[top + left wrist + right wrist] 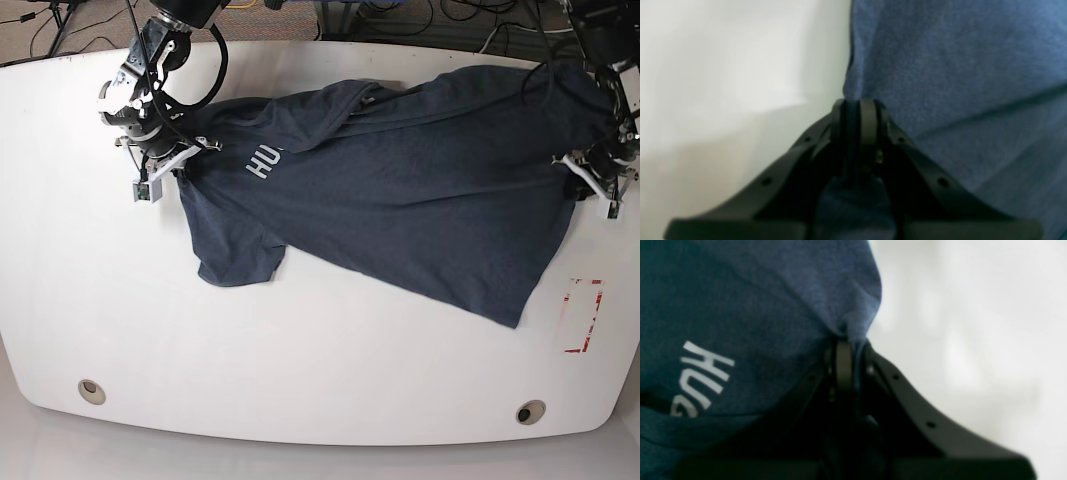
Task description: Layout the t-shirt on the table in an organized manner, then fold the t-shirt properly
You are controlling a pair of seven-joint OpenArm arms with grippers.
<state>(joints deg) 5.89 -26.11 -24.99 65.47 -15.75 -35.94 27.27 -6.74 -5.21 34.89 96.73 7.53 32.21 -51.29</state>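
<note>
The dark blue t-shirt (400,190) stretches across the white table (300,350), lifted at both ends and sagging in the middle, with white lettering (265,162) near its left end. My left gripper (858,103) is shut on the t-shirt (957,66) at its edge; in the base view it sits at the right (577,180). At the other end, my right gripper (848,341) is shut on a bunched fold of the t-shirt (756,290) next to the lettering (701,376); in the base view it holds the left end (185,160).
A red-and-white marking (582,315) lies on the table at the right, below the left gripper. Two round metal grommet holes (91,390) (530,411) sit near the front edge. Cables run along the floor behind the table's far edge.
</note>
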